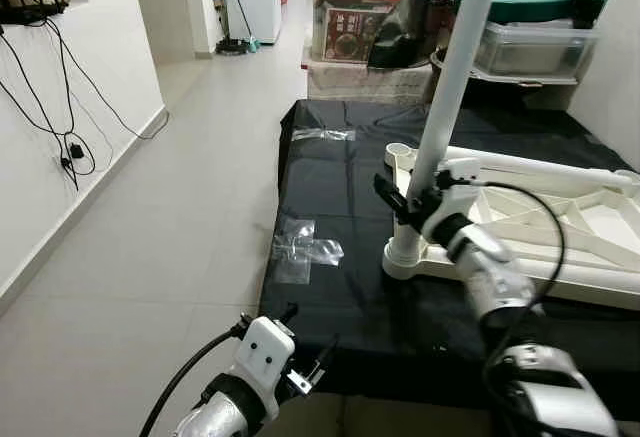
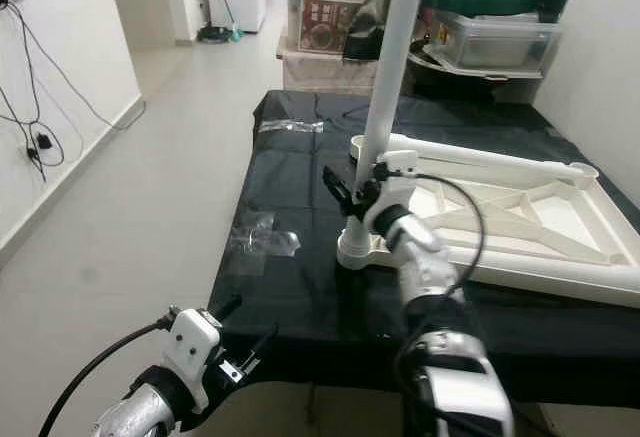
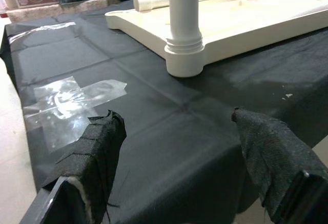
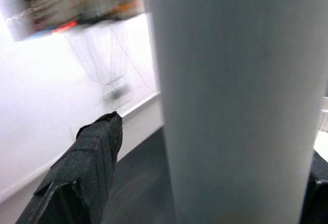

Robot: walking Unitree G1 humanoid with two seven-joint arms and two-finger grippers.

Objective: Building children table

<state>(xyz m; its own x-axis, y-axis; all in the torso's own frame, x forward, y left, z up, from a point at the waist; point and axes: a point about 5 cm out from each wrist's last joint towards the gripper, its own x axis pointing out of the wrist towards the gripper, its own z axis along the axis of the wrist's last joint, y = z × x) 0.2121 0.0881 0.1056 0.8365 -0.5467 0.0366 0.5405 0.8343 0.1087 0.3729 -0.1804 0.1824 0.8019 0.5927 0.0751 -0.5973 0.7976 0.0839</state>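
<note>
Nearest the camera, the left claw (image 1: 310, 362) hovers low by the near edge of a black cloth (image 1: 330, 187), its cloth-wrapped fingers (image 3: 97, 147) spread apart and gripping nothing. Clear tape patches (image 1: 305, 249) hold the cloth down. On the cloth lies an upturned cream children's table (image 1: 560, 227), its ribbed underside facing up. One white leg (image 1: 445, 107) stands upright in the near corner socket (image 1: 405, 257), leaning slightly. A second leg (image 1: 540, 165) lies along the far edge of the table. The right claw (image 1: 408, 202) is clenched around the standing leg partway up, well above the socket. The leg looks like light, stiff, smooth plastic tubing, likely slippery, so a firm hold seems best for pressing or twisting it home. Storage boxes (image 1: 350, 17) sit beyond.
</note>
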